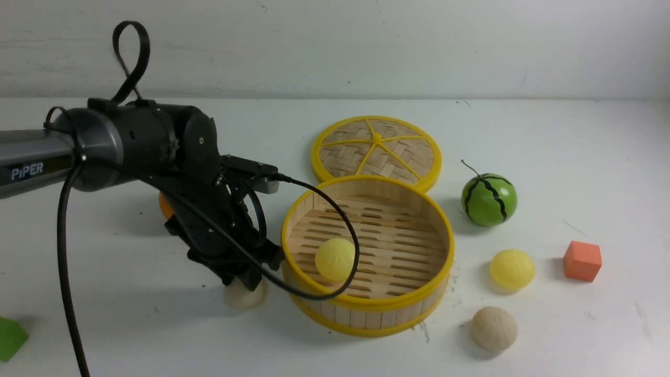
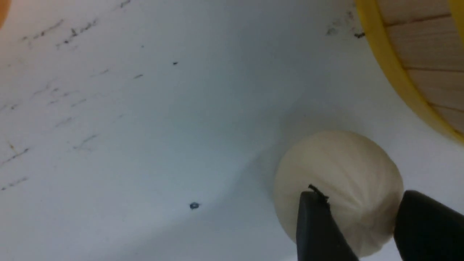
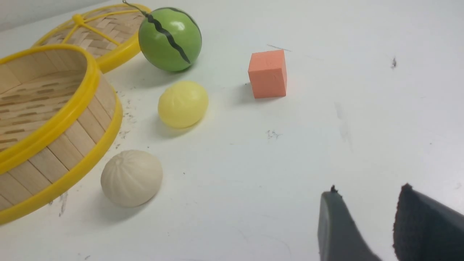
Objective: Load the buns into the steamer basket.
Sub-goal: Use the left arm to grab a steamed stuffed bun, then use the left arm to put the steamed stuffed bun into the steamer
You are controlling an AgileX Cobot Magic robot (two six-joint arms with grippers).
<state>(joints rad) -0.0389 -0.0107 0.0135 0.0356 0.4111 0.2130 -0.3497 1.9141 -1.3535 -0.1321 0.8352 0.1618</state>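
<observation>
The steamer basket (image 1: 447,246) stands mid-table with one pale yellow bun (image 1: 335,258) on its slats. Left of it a beige-white bun (image 1: 246,299) rests on the table under my left gripper (image 1: 243,281). In the left wrist view the jaws of that gripper (image 2: 359,195) stand apart over this bun (image 2: 340,163): one finger crosses its top, the other is at its edge. Right of the basket lie a second yellow bun (image 1: 512,268) and a beige bun (image 1: 493,328). My right gripper (image 3: 366,192) is open and empty, away from these two buns (image 3: 183,104) (image 3: 131,177).
The woven lid (image 1: 377,149) lies behind the basket. A green watermelon ball (image 1: 489,199) and an orange cube (image 1: 582,261) sit at the right. The tangerine (image 1: 165,205) peeks out behind the left arm, whose cable (image 1: 335,293) loops over the basket's front. A green block (image 1: 10,337) is at front left.
</observation>
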